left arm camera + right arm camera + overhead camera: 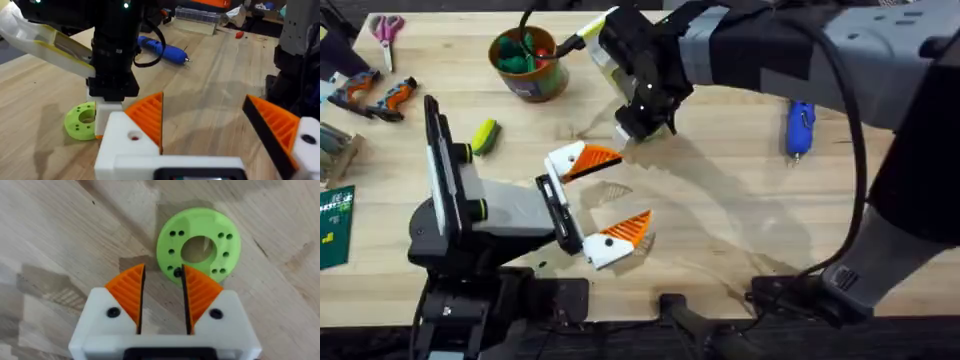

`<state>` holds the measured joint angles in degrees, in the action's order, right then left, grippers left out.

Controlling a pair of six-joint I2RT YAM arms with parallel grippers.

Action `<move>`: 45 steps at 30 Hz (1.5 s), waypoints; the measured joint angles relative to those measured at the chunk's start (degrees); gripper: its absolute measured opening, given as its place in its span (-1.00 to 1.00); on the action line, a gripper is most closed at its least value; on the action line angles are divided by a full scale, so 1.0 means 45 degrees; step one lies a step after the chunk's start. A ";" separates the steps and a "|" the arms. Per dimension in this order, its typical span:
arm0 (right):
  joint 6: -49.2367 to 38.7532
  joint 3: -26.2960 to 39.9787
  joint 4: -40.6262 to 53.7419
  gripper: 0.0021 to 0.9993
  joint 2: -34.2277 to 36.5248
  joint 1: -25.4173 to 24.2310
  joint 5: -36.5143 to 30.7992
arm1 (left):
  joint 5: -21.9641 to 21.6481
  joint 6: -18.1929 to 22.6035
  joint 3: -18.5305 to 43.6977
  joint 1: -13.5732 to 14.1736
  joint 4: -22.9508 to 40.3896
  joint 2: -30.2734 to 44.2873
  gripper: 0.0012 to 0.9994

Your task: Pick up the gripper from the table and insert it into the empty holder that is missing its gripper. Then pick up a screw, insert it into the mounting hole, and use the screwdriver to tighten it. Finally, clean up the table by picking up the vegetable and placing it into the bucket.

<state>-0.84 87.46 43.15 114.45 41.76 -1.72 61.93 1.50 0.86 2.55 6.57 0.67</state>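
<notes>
At the table's far left, the bucket [528, 62] holds toy vegetables; both arms' jaws gape, gripping nothing.

Blue screwdriver [799, 128], yellow-green vegetable [484, 135], olive-green bucket [529, 64] with brownish rim, bright green disc [198, 247] with dark holes, orange ribbed pads [129, 291] on white holder [165, 325], light wooden counter [740, 220]

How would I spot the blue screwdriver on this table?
Start from the wooden table and look right of its centre, in the bend of the big dark right arm. The screwdriver lies flat there alone, pen-shaped with a thin metal tip. It is the one bright blue tool; the other hand tools have orange or pink handles.
</notes>
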 joint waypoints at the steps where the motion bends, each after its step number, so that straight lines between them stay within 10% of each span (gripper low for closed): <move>1: 0.0003 0.0000 -0.0040 -0.17 -0.0003 0.0000 0.0000 | 0.0000 0.0000 0.0000 0.0000 0.0001 0.0003 0.99; 17: 0.0004 -0.0106 -0.0349 -0.26 0.0000 0.0000 -0.0001 | 0.0000 0.0000 0.0000 0.0000 0.0004 0.0000 0.99; 33: 0.0050 -0.0233 -0.0570 -0.98 -0.0019 -0.0083 -0.0355 | 0.0000 0.0000 0.0000 0.0000 0.0002 0.0000 0.99; 45: 0.0053 -0.0376 -0.0326 -0.99 -0.0216 -0.0217 -0.0272 | 0.0000 0.0000 0.0000 0.0000 0.0004 0.0000 0.99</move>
<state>-0.60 85.77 41.68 113.48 40.78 -2.94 61.93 1.50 0.86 2.55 6.59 0.67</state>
